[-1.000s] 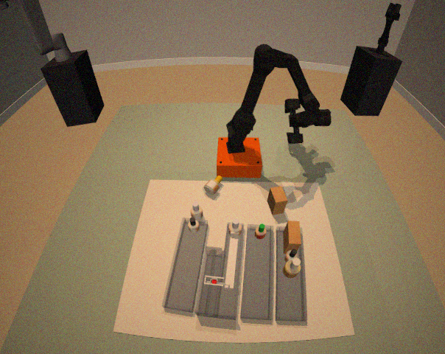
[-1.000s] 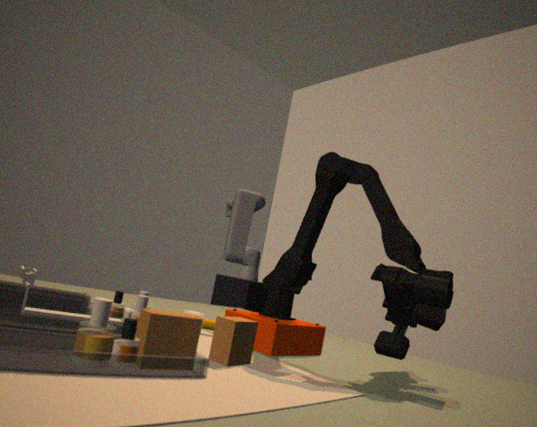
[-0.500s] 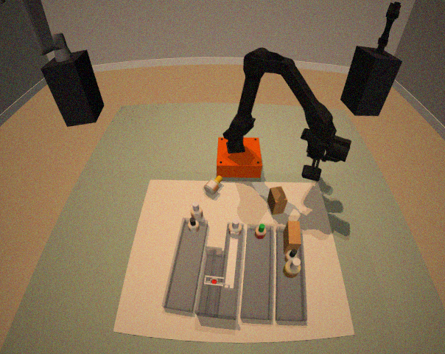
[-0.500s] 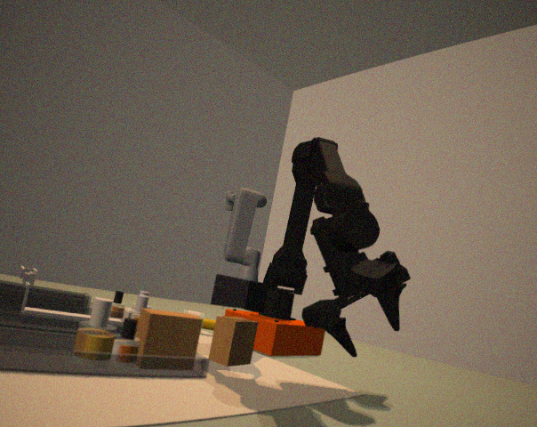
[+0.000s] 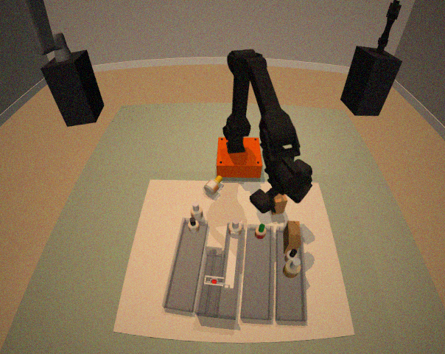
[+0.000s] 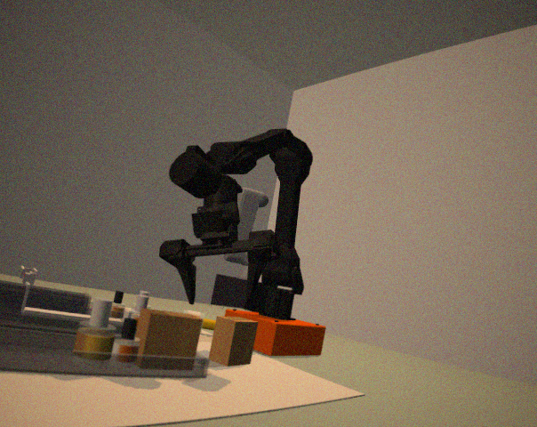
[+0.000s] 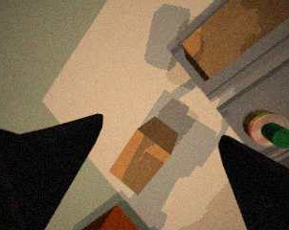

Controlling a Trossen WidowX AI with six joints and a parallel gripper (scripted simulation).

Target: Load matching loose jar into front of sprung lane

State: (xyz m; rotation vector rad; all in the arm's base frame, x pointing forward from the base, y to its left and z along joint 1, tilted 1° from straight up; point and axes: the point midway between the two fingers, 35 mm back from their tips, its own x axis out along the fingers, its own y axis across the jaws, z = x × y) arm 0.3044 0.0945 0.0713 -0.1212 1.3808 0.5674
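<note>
Your gripper (image 7: 156, 158) hangs wide open with nothing in it, above the small brown box (image 7: 145, 153) just in front of the four lanes. The loose white jar with the yellow cap (image 5: 213, 185) lies tipped beside the orange base (image 5: 239, 164), apart from the sprung lane (image 5: 219, 282).

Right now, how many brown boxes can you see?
2. The small brown box sits loose on the paper under the open gripper. The bigger brown box stands in the rightmost tray. Others may be hidden.
</note>
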